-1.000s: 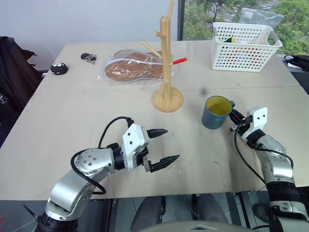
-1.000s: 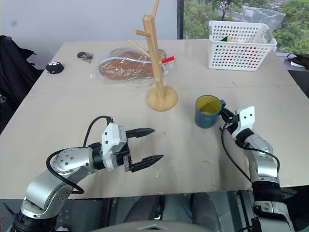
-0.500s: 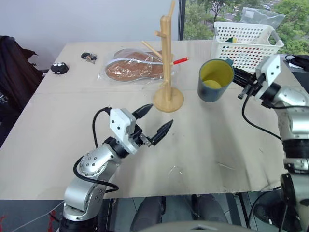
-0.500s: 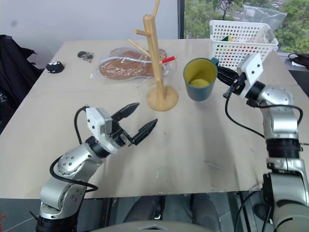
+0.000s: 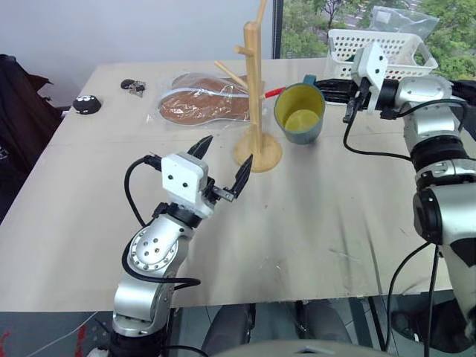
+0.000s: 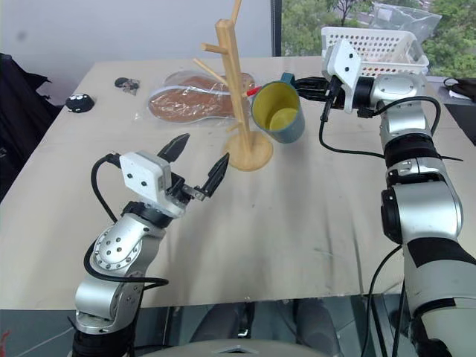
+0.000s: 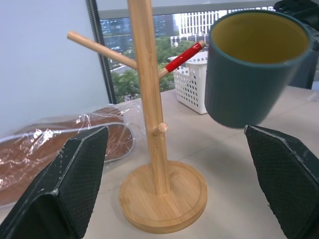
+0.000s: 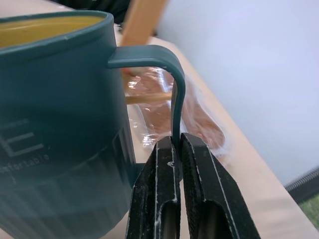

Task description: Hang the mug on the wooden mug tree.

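1. Mug [image 5: 299, 113], teal with a yellow inside, hangs in the air just right of the mug tree [image 5: 256, 97], tilted so its mouth faces up and toward the camera, clear of the table [image 5: 335, 216].
2. Right gripper [image 5: 336, 88] has its two black fingers [image 8: 164, 199] pressed together on the mug's thin loop handle, which rises between them in the right wrist view.
3. Left gripper [image 5: 223, 160] stands spread wide and holds nothing; its tips point up toward the tree's round base from the near side.
4. The tree's pole, with angled pegs, stands between the mug and a plastic-wrapped brown item [image 5: 201, 98] lying to the tree's left.
5. A red-tipped stick [image 5: 277, 92] pokes out beside the pole, close to the mug's rim.
6. A white basket [image 5: 387, 52] sits behind the right gripper, right of the tree.
7. Far left of the tree lie a small black object [image 5: 86, 104] and a smaller dark item [image 5: 134, 86].
8. Right arm reaches across level toward the tree; left forearm rises steeply from the near table edge.
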